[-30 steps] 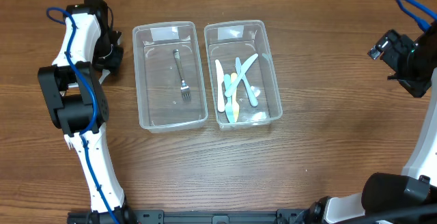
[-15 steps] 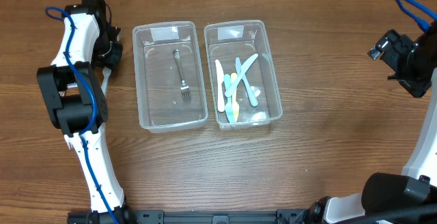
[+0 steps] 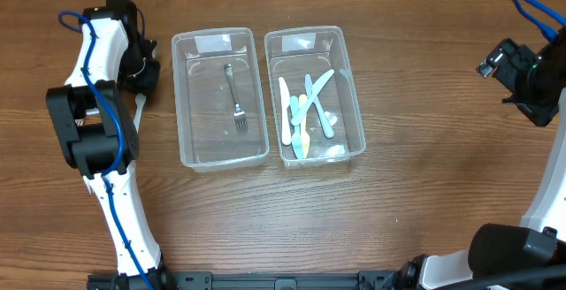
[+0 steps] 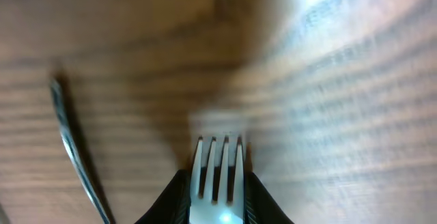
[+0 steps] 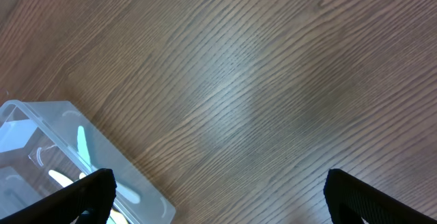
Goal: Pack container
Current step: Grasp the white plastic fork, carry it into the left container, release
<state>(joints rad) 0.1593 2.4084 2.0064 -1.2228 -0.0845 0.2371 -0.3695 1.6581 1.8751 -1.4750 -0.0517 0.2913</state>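
The left jaws are closed to a narrow gap on a white plastic fork (image 4: 220, 176), the dark fingers (image 4: 167, 200) pressing its neck from both sides just below the tines. The held fork's long axis runs straight out from the wrist camera, tines leading, low over the wood. It sits at the left side of the table (image 3: 424, 202), outside the containers. From overhead the held fork is mostly hidden by the left arm (image 3: 97, 87). Beside it in the left wrist view lies a thin metal strip (image 4: 72, 149), too blurred to name.

The right jaws stand wide apart with nothing between them, their dark fingertips (image 5: 89, 193) at the bottom corners of the right wrist view, above bare wood at the far right of the table.

Two clear plastic containers stand side by side, touching or nearly so. The left container (image 3: 179, 104) holds a second fork (image 3: 235, 95) lying lengthwise, tines towards the robot's side. The right container (image 3: 355, 104) holds a loose pile of plastic cutlery (image 3: 305, 113) in blue, white and yellow, mostly lengthwise too. The table is brown wood with a strong grain.
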